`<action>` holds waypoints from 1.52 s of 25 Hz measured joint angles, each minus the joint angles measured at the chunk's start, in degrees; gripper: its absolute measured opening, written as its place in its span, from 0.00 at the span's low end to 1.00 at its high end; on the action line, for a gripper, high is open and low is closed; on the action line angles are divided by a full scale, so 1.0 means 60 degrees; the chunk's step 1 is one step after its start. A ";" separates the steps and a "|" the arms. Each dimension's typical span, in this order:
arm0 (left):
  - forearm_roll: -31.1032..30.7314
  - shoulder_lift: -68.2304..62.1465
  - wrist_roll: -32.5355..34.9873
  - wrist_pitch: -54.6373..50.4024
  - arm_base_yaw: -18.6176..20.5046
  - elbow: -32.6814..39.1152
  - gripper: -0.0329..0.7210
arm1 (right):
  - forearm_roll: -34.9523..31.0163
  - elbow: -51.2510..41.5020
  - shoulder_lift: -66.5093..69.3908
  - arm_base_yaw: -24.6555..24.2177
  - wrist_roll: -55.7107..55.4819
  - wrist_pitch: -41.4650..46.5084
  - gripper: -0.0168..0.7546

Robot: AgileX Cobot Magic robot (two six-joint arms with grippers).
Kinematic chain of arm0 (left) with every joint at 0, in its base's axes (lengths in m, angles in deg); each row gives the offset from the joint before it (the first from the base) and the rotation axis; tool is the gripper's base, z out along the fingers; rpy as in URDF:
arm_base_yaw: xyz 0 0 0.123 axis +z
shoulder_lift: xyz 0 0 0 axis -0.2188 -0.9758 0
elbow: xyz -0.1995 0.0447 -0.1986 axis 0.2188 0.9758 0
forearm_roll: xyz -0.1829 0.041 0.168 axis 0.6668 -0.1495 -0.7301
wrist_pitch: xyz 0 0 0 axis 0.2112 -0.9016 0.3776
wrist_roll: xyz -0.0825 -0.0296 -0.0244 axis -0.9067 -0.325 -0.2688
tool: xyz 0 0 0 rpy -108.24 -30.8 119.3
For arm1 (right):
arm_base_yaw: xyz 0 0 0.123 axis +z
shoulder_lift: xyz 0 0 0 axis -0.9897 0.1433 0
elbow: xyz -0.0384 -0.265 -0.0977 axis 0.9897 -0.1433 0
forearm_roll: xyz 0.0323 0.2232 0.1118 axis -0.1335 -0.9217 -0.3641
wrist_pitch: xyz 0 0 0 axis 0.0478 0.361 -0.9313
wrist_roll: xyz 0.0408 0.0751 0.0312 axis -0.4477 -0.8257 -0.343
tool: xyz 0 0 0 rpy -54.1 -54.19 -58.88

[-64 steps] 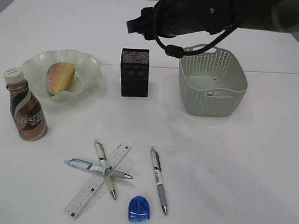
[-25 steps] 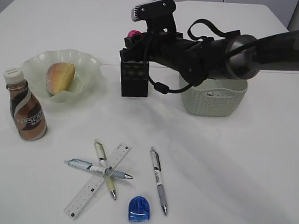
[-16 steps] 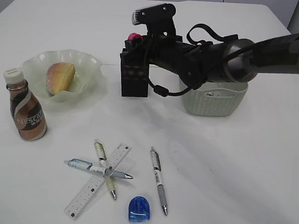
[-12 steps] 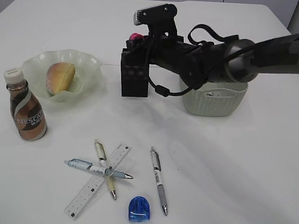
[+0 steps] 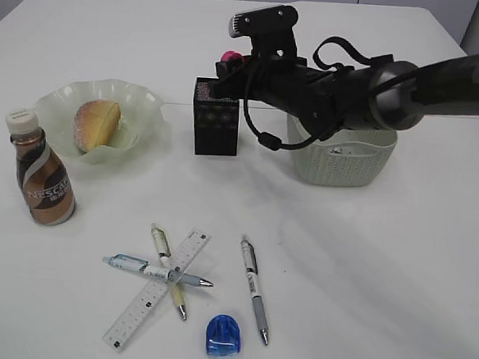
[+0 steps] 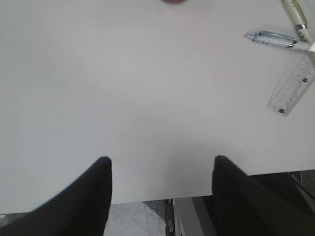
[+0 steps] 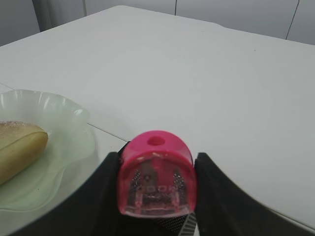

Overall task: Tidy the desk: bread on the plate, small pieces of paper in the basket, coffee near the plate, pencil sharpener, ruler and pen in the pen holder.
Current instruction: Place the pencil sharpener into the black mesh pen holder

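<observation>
My right gripper (image 5: 231, 64) is shut on a pink pencil sharpener (image 5: 230, 57) and holds it just above the back rim of the black mesh pen holder (image 5: 215, 127). In the right wrist view the sharpener (image 7: 156, 179) sits between both fingers (image 7: 156, 158), with the holder's mesh (image 7: 187, 229) just below. The bread (image 5: 95, 124) lies on the pale green plate (image 5: 145, 115), and the coffee bottle (image 5: 42, 174) stands in front of the plate. A ruler (image 5: 153, 293), three pens (image 5: 252, 289) and a blue sharpener (image 5: 223, 334) lie at the front. My left gripper (image 6: 161, 167) is open and empty.
The green basket (image 5: 340, 158) stands right of the pen holder, under my right arm, with a small paper scrap (image 5: 340, 150) inside. My left gripper hangs over the table's front edge, with the ruler's end (image 6: 294, 88) and a pen (image 6: 275, 39) at its right.
My right arm came down from the back to the pen holder with the pink sharpener, then shifted slightly to the right. The things on the table have not moved.
</observation>
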 joint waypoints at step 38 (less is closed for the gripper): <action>0.0000 0.0000 0.0000 0.0000 0.0000 0.0000 0.65 | -0.0006 0.0000 0.0279 0.0000 -0.1414 -0.0599 0.42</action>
